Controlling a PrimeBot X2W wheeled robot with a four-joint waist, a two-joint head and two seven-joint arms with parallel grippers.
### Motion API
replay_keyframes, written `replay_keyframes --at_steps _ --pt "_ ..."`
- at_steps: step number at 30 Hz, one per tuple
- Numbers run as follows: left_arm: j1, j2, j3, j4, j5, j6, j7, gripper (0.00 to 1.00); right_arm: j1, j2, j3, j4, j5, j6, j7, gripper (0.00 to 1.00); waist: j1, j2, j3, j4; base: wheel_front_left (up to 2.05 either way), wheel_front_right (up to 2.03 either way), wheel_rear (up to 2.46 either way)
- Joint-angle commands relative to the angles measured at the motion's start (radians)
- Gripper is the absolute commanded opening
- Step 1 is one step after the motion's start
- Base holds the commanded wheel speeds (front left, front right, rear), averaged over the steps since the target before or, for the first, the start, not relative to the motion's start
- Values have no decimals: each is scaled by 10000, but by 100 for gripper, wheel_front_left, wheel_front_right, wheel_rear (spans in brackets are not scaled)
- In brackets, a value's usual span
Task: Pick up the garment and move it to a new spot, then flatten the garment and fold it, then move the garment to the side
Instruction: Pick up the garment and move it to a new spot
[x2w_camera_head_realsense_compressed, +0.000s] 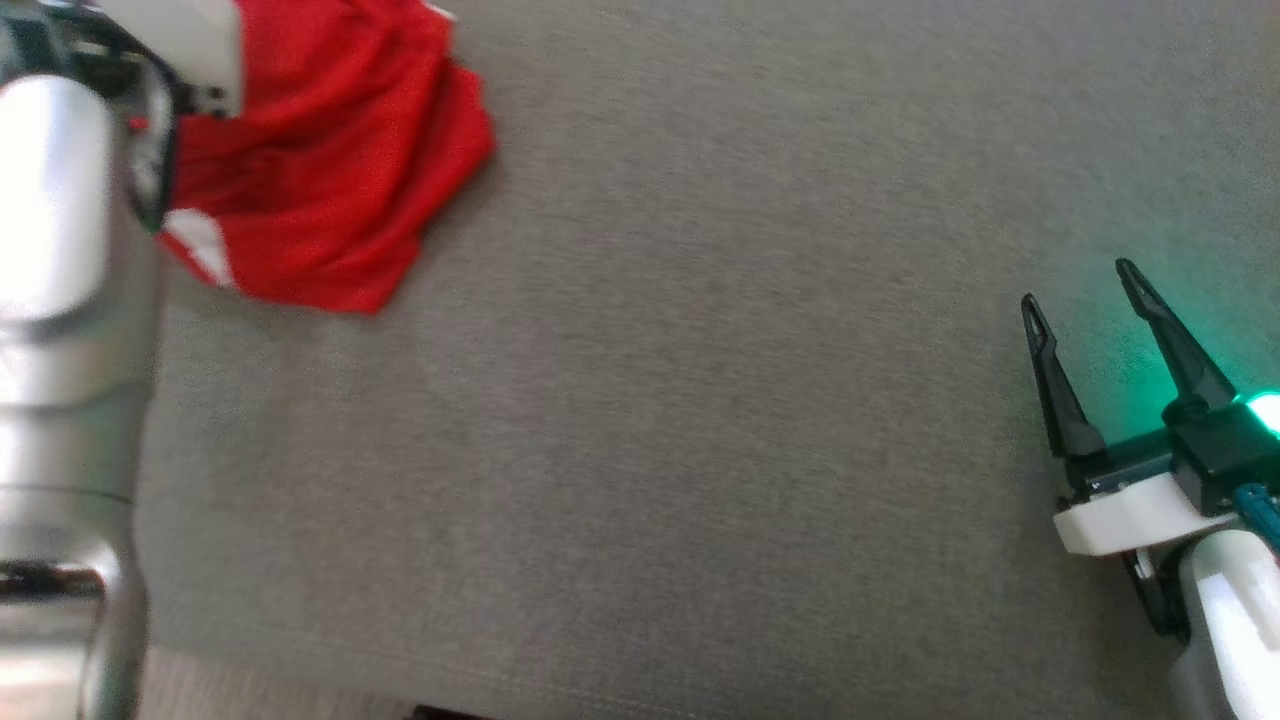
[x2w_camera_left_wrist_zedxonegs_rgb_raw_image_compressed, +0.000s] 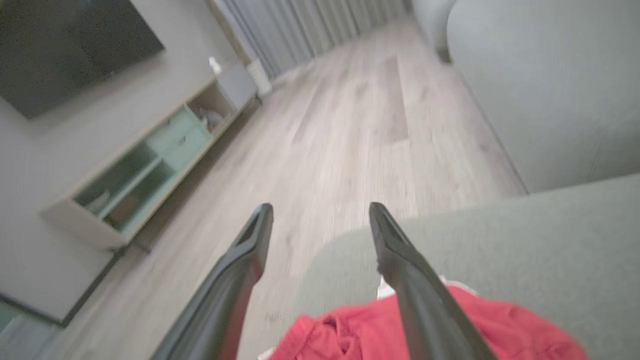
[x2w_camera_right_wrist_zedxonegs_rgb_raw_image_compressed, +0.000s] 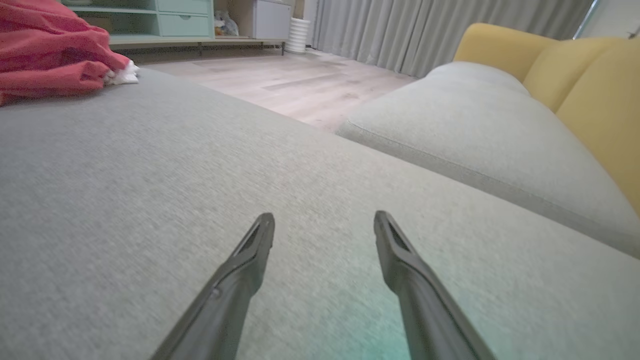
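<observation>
Grey upholstery (x2w_camera_head_realsense_compressed: 700, 450) spreads wide beneath both arms, with pale wooden floor (x2w_camera_left_wrist_zedxonegs_rgb_raw_image_compressed: 350, 125) beyond its edge. The garment (x2w_camera_head_realsense_compressed: 330, 170), red with a white trim, lies bunched and unfolded directly under the left gripper (x2w_camera_left_wrist_zedxonegs_rgb_raw_image_compressed: 321, 207), whose fingers are spread apart with nothing between them. The right gripper (x2w_camera_head_realsense_compressed: 1078, 283) hovers low over bare cushion, fingers likewise spread and empty, with the cloth well away to its left.

Judging by the crumpled heap, the first step is in hand: picking the garment up. The next move calls for the left gripper to drop onto a fold and pinch it.

The left wrist view shows the cloth lying near the cushion's rounded corner. The right wrist view shows a yellow seat back (x2w_camera_right_wrist_zedxonegs_rgb_raw_image_compressed: 575, 65).
</observation>
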Motion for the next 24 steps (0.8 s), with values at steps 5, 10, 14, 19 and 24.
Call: replay_keyframes --at_steps 5,10,14,19,24 --pt "-758 942 624 1942 -376 -316 2400 100 -93 -161 180 -471 161 -7 -107 100 -1 0 983 -1186 0 0 0" --pt "-658 1105 979 2946 -1015 -783 3264 0 -88 -4 135 -441 198 -7 -107 100 -1 0 1005 -1466 0 0 0" --pt "-701 1095 1270 3124 -1466 -904 3106 0 -40 105 74 -360 238 -7 -107 100 -1 0 850 -1456 0 0 0" --pt "-974 1175 1183 2572 -1443 -923 2199 0 -110 371 164 -168 275 -7 -107 100 -1 0 306 -1472 0 0 0" --pt "-1321 1194 1002 1549 -1608 -1219 1642 0 -40 803 402 82 309 -7 -107 100 -1 0 -654 -1776 0 0 0"
